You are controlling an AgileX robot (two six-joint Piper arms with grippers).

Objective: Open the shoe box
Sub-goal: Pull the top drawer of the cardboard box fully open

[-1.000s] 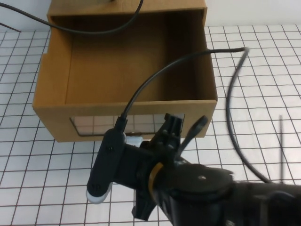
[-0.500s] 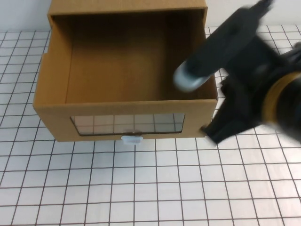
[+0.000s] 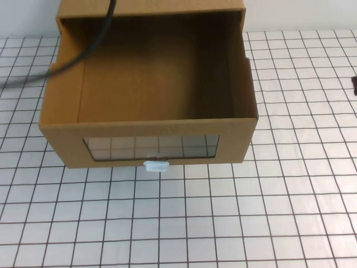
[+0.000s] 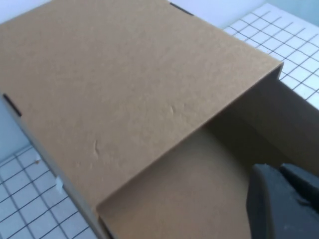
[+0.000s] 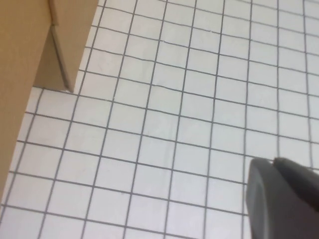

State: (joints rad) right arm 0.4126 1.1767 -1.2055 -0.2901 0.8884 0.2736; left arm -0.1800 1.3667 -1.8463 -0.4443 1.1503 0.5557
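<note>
The right gripper (image 5: 275, 167) has its jaws together on nothing and hangs over the gridded table (image 5: 199, 99), just beside the right side of the shoe box (image 3: 150, 131). The left gripper (image 4: 281, 172) is above the box near the sleeve (image 4: 124, 84); its state cannot be told. The opening step appears complete: the drawer is extended and its interior exposed. The next move likely requires only parking both arms. The brown cardboard box sits far-centre, with 1 window (image 3: 150, 146) and 1 white pull tab (image 3: 156, 166) in front.
</note>
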